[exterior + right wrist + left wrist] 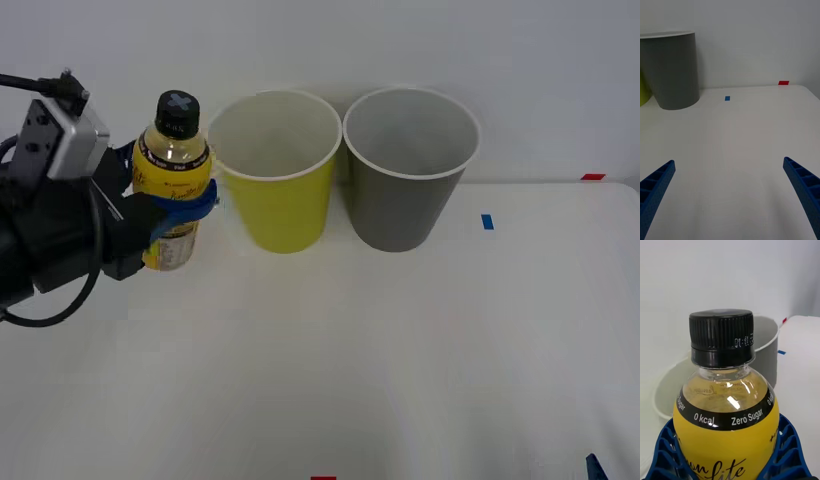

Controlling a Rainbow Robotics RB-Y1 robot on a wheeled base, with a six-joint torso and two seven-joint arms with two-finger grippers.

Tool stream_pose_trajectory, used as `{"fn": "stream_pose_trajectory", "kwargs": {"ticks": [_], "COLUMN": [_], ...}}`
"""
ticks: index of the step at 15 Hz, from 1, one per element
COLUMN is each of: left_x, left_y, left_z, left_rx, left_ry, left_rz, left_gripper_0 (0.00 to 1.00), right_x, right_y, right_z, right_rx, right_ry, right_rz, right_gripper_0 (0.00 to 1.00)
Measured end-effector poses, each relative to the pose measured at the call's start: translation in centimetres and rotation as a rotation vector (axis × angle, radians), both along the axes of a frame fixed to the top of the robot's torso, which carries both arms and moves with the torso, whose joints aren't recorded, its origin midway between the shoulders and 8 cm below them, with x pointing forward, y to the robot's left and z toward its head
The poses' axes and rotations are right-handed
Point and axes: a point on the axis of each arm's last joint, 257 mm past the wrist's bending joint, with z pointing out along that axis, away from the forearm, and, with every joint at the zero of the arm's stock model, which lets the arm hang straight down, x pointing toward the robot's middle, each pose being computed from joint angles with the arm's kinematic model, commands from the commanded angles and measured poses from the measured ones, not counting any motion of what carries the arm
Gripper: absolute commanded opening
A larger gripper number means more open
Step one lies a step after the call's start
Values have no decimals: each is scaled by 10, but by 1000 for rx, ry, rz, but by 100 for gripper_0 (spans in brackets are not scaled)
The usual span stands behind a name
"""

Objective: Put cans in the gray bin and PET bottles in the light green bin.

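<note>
My left gripper (186, 212) is shut on the PET bottle (172, 165), a clear bottle of yellow drink with a black cap. It holds the bottle upright, off the table, just left of the light green bin (275, 190). The cap is well above that bin's rim. In the left wrist view the blue fingers (662, 453) clasp the PET bottle (726, 416), with the light green bin's pale inside (666, 390) and the gray bin (767, 352) behind. The gray bin (408, 190) stands right of the green one. My right gripper (730, 195) hovers open over bare table. Cans are out of view.
The white table (350, 360) runs up to a white wall behind the bins. A blue tape mark (487, 221) lies right of the gray bin and a red mark (593, 177) at the far right edge. The right gripper's tip (594, 467) shows at the front right corner.
</note>
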Motion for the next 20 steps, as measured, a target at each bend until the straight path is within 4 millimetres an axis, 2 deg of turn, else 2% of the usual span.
{"fn": "stream_pose_trajectory", "kwargs": {"ticks": [4, 10, 17, 20], "left_x": [7, 36, 62, 81], "left_y": [9, 9, -2, -8], "left_z": [39, 75, 104, 112], "left_rx": [-1, -93, -151, -150], "left_ry": [-59, -37, 32, 20], "left_rz": [18, -8, -57, -25], "left_gripper_0": [6, 5, 3, 1], "right_x": [0, 0, 0, 0], "right_y": [0, 0, 0, 0], "right_z": [0, 0, 0, 0], "right_rx": [0, 0, 0, 0], "right_ry": [0, 0, 0, 0], "right_rz": [0, 0, 0, 0], "right_gripper_0": [100, 100, 100, 100]}}
